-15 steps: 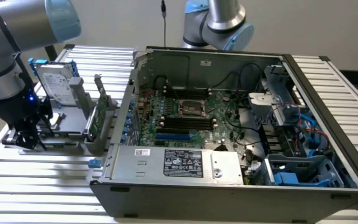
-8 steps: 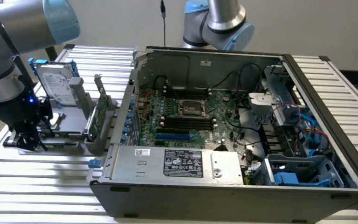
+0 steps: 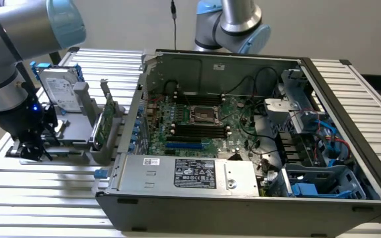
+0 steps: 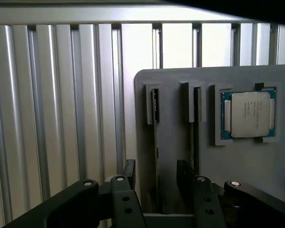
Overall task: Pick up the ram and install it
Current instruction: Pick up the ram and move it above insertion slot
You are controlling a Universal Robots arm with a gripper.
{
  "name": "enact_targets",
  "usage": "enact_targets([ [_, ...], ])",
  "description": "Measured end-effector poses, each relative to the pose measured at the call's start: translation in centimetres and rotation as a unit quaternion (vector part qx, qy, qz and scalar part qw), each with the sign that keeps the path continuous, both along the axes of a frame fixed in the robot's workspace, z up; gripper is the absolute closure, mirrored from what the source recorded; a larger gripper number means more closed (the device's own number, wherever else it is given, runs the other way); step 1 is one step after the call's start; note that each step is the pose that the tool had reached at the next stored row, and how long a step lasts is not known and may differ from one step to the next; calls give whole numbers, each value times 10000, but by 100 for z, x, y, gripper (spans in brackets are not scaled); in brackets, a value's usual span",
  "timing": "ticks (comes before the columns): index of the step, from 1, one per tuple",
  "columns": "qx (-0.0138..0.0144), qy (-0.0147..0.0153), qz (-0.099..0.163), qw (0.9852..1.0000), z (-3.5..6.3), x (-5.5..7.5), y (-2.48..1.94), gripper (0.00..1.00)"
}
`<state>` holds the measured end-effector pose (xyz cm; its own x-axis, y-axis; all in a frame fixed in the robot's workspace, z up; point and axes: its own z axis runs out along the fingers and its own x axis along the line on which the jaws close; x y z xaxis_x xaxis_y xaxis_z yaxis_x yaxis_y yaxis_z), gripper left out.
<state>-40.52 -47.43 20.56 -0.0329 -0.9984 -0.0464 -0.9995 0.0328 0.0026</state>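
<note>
In the exterior view the arm reaches low at the exterior view's left of the open computer case [image 3: 243,163]; its claw [image 3: 31,148] hangs over a grey holder [image 3: 78,144] on the ribbed tabletop [image 3: 45,183]; a silver hard drive [image 3: 61,91] and a green expansion card [image 3: 104,121] stand upright in that holder, nearer the case; the ram is too hidden here to pick out.

In the wrist view the ram [image 4: 155,128] stands on edge in a slot of the grey holder [image 4: 237,166], seen as a thin dark line; the claw [image 4: 156,173] is wide and grips nothing, its fingers [image 4: 184,176] one on each side of the stick with a gap at both; a second slot [image 4: 195,114] lies just beside, and a processor [image 4: 249,114] sits in its recess beyond.

The step in hand looks to be the grasp; done well, it keeps the stick centred so both pads meet its flat faces together and square, not skewed; the finger nearer the second slot should settle between the two slots without catching the raised post; the board is thin, so a gentle, even squeeze suits it.
</note>
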Motion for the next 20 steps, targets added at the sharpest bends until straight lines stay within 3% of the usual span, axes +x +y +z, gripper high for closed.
enact_targets([
  [7, 117, 8, 82, 9999, -44, 1, -3, 52],
  [13, 145, 72, 109, 9998, -73, -1, -9, 52],
  [20, 184, 79, 158, 9997, -95, 1, -13, 52],
])
